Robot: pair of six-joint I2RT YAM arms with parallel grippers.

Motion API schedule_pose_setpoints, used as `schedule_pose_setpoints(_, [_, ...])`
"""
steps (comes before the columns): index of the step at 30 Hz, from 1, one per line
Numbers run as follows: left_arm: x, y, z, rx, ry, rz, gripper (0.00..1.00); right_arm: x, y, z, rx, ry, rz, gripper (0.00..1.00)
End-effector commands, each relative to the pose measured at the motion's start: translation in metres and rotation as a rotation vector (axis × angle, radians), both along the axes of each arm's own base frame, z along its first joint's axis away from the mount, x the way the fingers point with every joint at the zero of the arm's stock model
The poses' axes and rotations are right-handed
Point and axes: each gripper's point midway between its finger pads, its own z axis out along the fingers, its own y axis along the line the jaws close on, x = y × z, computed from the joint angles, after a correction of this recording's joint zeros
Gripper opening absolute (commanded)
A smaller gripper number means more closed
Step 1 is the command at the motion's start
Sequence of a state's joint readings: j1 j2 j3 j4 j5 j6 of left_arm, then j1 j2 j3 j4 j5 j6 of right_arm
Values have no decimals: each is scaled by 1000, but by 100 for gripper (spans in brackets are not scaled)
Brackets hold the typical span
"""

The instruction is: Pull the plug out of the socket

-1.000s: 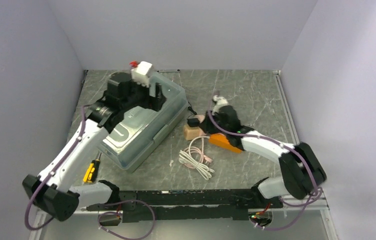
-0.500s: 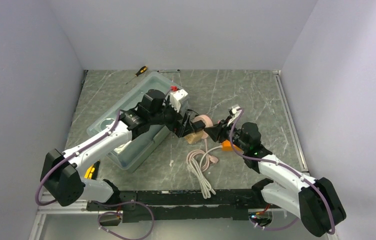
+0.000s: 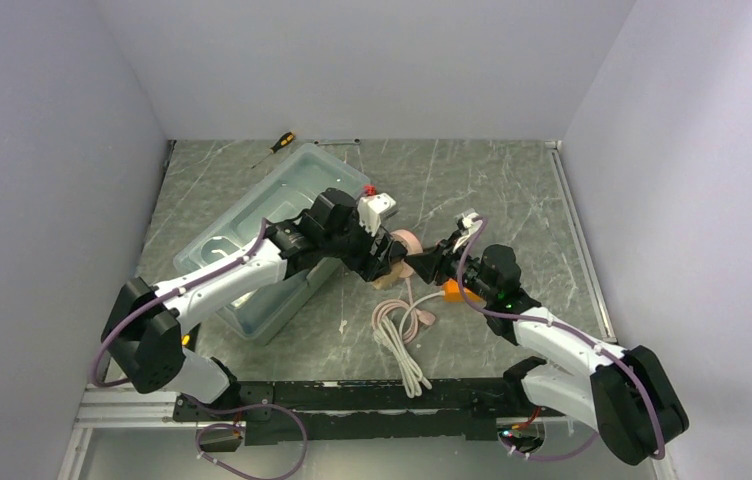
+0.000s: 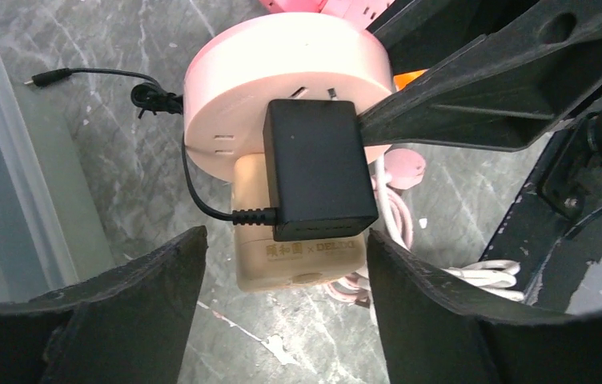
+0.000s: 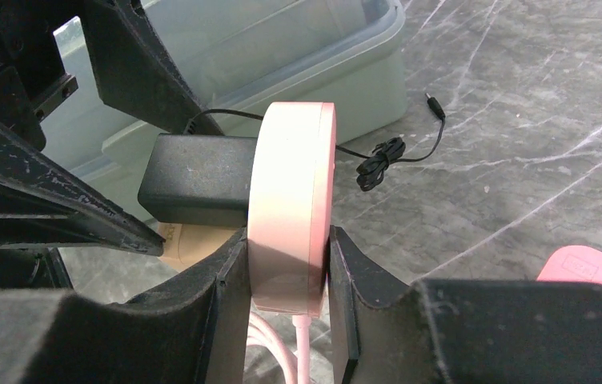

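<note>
Sitting leftmost: a clear rectangular plastic bin (image 3: 242,255) slants from the left edge toward the middle. A yellow-handled screwdriver (image 3: 279,143) lies by the far edge behind it.
Left gripper (image 4: 282,240): spread wide, one finger on each side of the black box-shaped plug (image 4: 318,168), touching nothing and holding nothing.
Plug: seated in the face of the round pink socket (image 5: 291,208) at mid-worktop. Its thin black lead (image 4: 50,78) trails toward the bin.
In the way: a tan rectangular block (image 4: 282,256) sits right behind the plug in the left wrist view, between the open fingers.
Right gripper (image 5: 290,264): clamped on the socket's rim, holding the disc on edge.
Nearby: a coiled pale pink cable (image 3: 402,335) runs toward the near edge, and an orange object (image 3: 455,292) lies under the right wrist.
Change: half a second back the left gripper was slightly further left. It has closed in on the plug, while the right arm has barely shifted.
</note>
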State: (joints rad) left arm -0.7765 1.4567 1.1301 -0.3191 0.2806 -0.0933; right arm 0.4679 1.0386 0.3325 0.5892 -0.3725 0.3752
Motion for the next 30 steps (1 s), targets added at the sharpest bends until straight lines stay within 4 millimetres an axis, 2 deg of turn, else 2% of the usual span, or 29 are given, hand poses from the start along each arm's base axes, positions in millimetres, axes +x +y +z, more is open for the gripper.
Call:
schedule_pose_setpoints(1, [9, -7, 18, -24, -42, 29, 72, 4, 9, 50, 109, -144, 29, 0])
schedule_pose_setpoints(4, [8, -10, 19, -45, -34, 20, 71, 5, 10, 48, 107, -133, 28, 0])
schedule_pose_setpoints(10, [8, -8, 13, 6, -25, 5, 93, 8, 6, 49, 131, -112, -7, 0])
schedule_pose_setpoints(13, [6, -8, 10, 20, -18, -14, 98, 8, 6, 51, 144, -104, -1, 0])
schedule_pose_setpoints(23, [8, -5, -7, 93, -5, -31, 99, 12, -1, 53, 224, -36, 46, 0])
schedule_pose_setpoints(30, [3, -15, -19, 90, 42, -53, 91, 10, 0, 54, 234, -33, 65, 0])
